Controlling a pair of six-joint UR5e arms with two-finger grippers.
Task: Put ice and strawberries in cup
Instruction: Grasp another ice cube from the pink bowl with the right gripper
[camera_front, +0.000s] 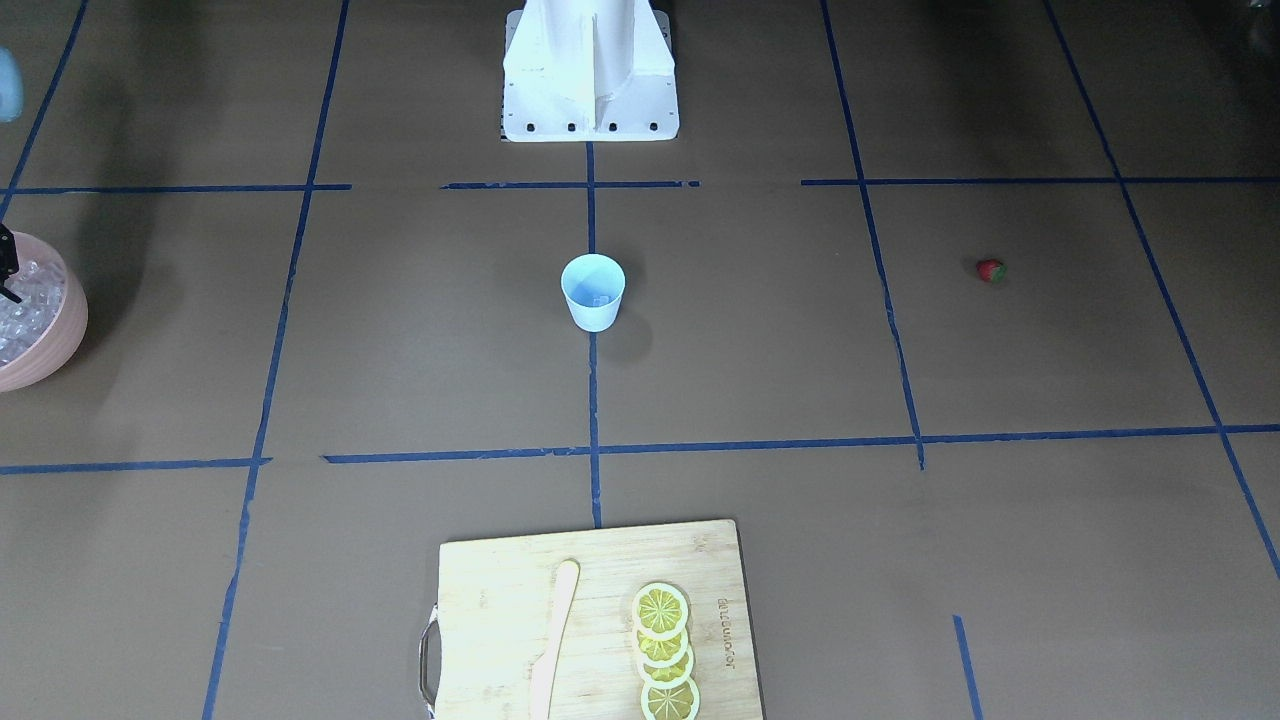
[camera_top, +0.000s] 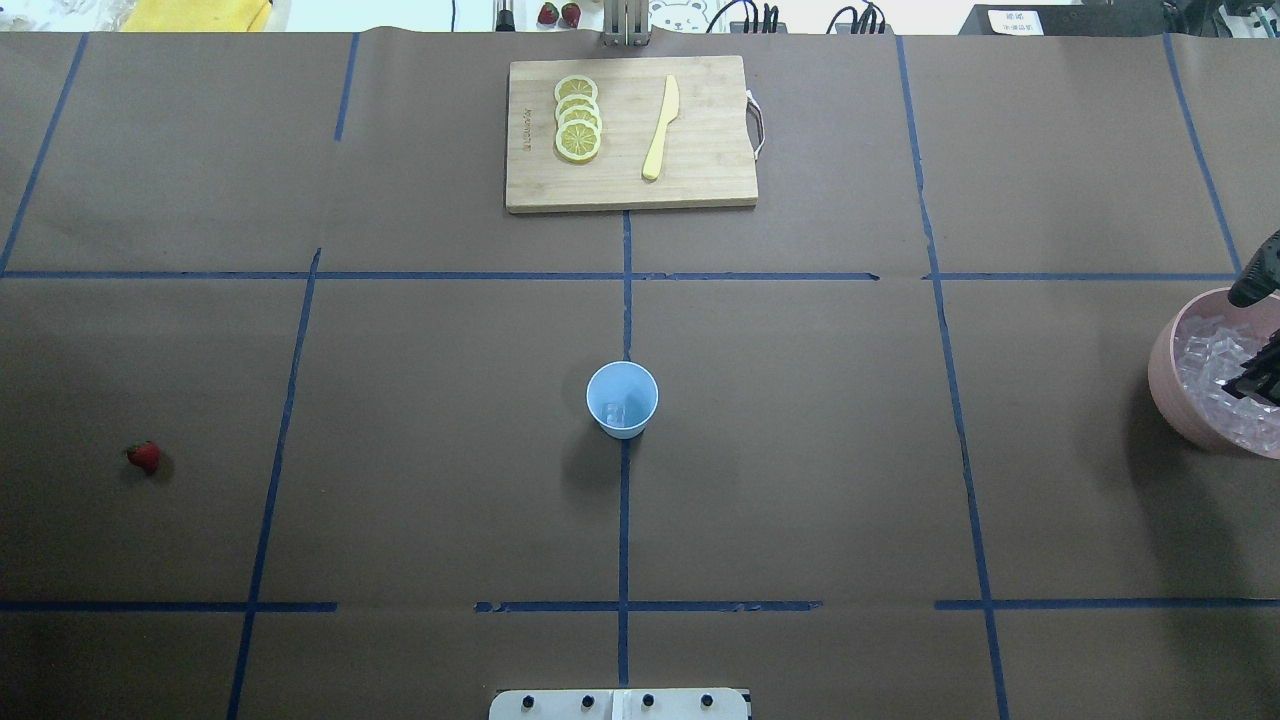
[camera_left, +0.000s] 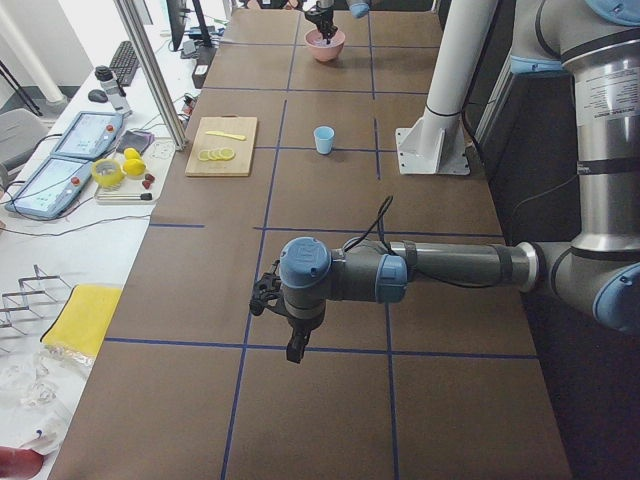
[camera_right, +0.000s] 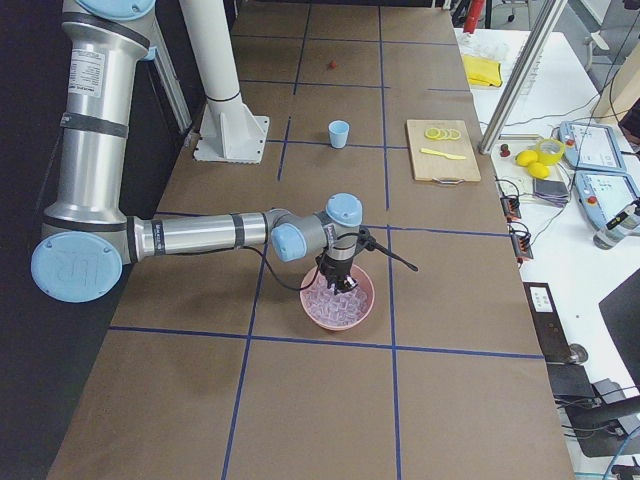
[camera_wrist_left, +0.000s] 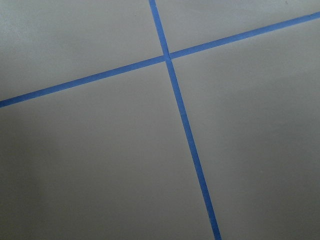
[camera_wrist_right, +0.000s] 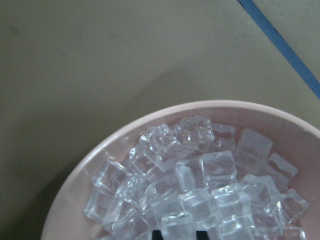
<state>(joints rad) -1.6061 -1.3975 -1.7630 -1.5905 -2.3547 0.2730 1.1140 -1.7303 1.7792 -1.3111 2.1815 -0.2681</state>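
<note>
The small light-blue cup (camera_top: 622, 400) mid-frame stands on brown table paper (camera_top: 800, 450) with blue tape lines (camera_top: 625, 300). The tiny strawberry (camera_top: 143, 456) is red with a green top. The round pink bowl (camera_top: 1162, 388) holds clear, whitish ice cubes (camera_top: 1205, 360).

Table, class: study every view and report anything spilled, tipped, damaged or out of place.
Nothing stands out. The cup stands upright, the ice sits heaped inside the pink bowl with none spilled, and the strawberry lies whole on the table.

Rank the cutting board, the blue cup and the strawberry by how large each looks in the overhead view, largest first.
1. cutting board
2. cup
3. strawberry
The gaps are clear, with no near ties.
</note>
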